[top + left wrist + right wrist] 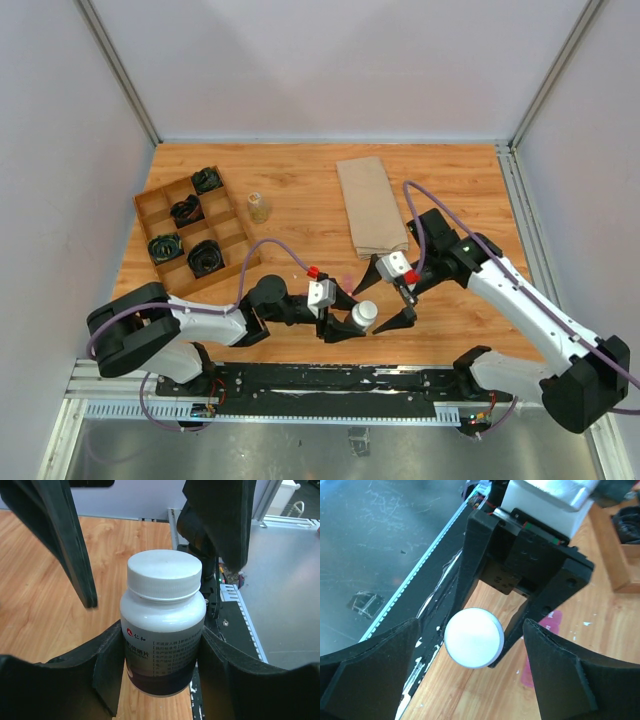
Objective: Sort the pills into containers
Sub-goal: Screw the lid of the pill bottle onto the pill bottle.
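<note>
A white pill bottle (162, 610) with a white screw cap (473, 637) stands upright between the pads of my left gripper (160, 665), which is shut on its labelled body well above the wood near the table's front edge (362, 316). My right gripper (472, 667) is open, with its fingers (70, 540) on either side of the cap and apart from it. Part of the translucent pink containers strip (554, 619) lies on the table, half hidden behind the left gripper's fingers. No pills show.
A brown wooden divided tray (160, 205) with black items sits at the back left. Beside it stands a small clear bottle (259, 207). A flat brown paper bag (372, 205) lies at the back centre. The black base rail (330, 378) runs along the near edge.
</note>
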Motion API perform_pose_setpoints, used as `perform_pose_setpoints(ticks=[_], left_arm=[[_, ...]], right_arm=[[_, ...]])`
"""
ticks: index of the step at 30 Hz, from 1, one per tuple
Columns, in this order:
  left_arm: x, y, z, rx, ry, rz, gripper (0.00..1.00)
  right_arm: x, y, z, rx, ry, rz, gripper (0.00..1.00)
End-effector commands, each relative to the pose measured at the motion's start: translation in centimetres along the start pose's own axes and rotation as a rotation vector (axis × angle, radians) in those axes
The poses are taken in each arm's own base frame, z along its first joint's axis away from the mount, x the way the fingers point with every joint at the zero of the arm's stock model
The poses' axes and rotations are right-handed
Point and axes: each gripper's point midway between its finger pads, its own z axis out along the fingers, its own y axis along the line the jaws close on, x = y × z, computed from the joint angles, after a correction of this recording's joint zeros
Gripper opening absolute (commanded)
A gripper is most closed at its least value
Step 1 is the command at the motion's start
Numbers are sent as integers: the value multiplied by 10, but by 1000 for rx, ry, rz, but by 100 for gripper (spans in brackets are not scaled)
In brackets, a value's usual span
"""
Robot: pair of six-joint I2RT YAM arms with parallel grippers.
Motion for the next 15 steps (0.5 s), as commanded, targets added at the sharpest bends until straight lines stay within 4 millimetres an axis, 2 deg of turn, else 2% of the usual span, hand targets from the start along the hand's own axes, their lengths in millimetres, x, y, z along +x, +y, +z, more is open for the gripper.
perform_pose_setpoints(ticks=[1, 10, 15], left_arm=[[-1, -3, 5, 48, 11, 19, 0], [-3, -4, 1, 48, -2, 16, 0], [-9, -7, -1, 51, -32, 16, 0]], right_arm=[[13, 7, 8, -55, 85, 15, 84], [11, 3, 9, -36, 83, 23, 72], [10, 0, 10, -20, 82, 35, 62]])
